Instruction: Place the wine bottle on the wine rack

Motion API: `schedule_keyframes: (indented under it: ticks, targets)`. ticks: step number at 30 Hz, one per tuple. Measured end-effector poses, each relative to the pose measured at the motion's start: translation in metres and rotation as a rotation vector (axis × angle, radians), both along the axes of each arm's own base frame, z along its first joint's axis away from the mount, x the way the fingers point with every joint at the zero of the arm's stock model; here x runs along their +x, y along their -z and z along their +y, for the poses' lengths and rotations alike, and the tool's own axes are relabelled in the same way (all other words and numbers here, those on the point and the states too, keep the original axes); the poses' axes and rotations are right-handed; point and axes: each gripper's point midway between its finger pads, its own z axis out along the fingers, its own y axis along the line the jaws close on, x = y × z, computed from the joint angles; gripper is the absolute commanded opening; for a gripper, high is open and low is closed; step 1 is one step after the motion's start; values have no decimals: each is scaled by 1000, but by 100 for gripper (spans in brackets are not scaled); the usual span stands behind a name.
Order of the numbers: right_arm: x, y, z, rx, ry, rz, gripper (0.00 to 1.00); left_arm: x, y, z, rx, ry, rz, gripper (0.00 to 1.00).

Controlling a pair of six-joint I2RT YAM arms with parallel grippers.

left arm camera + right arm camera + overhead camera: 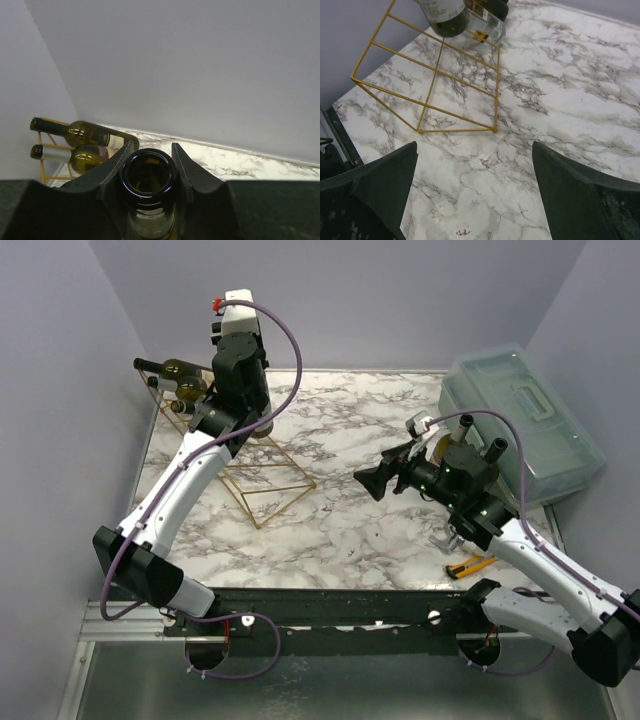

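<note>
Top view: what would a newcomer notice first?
The left gripper, shut on the neck of a wine bottle, is raised at the far-left corner. The gold wine rack there carries three bottles. The right gripper hangs open over mid-table.

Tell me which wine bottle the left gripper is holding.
The wine bottle seen mouth-on, neck clamped in the left gripper. Three others lie on their sides on the wine rack: a dark-capped bottle, a silver-capped bottle and a third below them.
</note>
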Motion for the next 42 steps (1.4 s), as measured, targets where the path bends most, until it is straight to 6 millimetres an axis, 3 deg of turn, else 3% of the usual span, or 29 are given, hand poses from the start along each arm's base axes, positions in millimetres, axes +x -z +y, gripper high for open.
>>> schedule_keyframes:
  ticks: [5,13,19,25,35,42]
  targets:
    - [11,26,14,-29,-26,60,100,30,11,10,-75,-29,-1,0]
    - [12,19,29,22,-82,51,100,66,49,37,-164,-97,42,0]
    - [5,26,40,42,-152,77,100,86,71,54,-250,-123,57,0]
    - [2,33,40,45,-160,94,100,101,95,61,-294,-147,84,0]
    - [3,32,41,51,-161,85,100,118,138,57,-288,-166,154,0]
    - [3,35,41,49,-161,89,100,119,154,60,-293,-190,175,0]
